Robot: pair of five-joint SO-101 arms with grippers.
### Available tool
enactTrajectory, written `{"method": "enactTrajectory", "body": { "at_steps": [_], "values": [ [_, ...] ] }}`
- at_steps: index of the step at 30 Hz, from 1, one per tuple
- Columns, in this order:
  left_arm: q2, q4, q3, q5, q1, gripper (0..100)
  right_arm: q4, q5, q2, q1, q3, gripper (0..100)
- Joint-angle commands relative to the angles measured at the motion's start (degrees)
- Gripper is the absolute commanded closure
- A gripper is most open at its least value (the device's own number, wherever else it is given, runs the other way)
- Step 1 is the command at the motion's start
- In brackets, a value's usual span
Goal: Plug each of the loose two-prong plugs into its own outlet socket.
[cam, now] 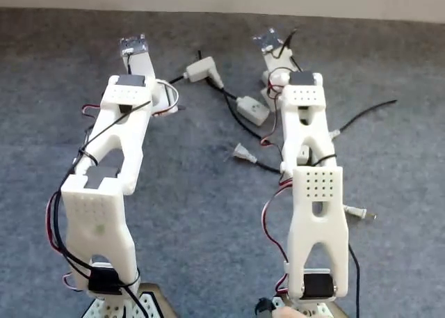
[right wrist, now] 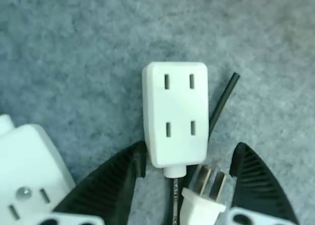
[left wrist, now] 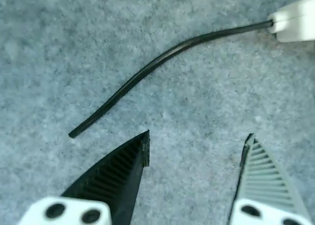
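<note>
Grey carpeted table (cam: 208, 227) with left arm (cam: 97, 213) and right arm (cam: 316, 193). Left gripper (left wrist: 198, 135), far left, jaws spread above bare carpet near a black cable (left wrist: 147, 70) with a loose end. Right gripper (right wrist: 192, 147), far and right of centre, jaws spread around the cord end of a white four-slot socket block (right wrist: 174, 112); a two-prong plug (right wrist: 202, 200) lies between them, prongs toward the block, apparently unclamped. Step in hand: seizing this plug. Next: close squarely on its body, then align prongs with one slot pair

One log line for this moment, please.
left gripper open over black cord | right gripper open at outlet block, slots empty | plug between its jaws
</note>
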Motion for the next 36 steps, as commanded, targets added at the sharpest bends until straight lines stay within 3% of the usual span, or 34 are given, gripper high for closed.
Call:
{"method": "enactTrajectory", "body": {
  "at_steps": [1, 8, 18, 28, 36],
  "values": [
    [-3.5, -1.7, 0.0, 0.4, -0.4, 70, -1.4, -0.2, 2.0, 0.1, -4.5, 72.9],
    [-3.5, -1.7, 0.0, 0.4, -0.4, 70, 0.4, -0.1, 5.1, 1.8, -11.9, 90.9],
    [-3.5, -1.7, 0.0, 0.4, -0.4, 70, 24.4, -0.2, 0.7, 1.6, -42.5, 90.3],
    [-3.5, -1.7, 0.0, 0.4, -0.4, 70, 40.2, -0.5, -17.7, 0.7, -40.0, 90.3],
    [-3.5, -1.7, 0.0, 0.4, -0.5, 70, 40.2, -19.3, -30.2, 1.7, -39.4, 90.3]
  ]
}}
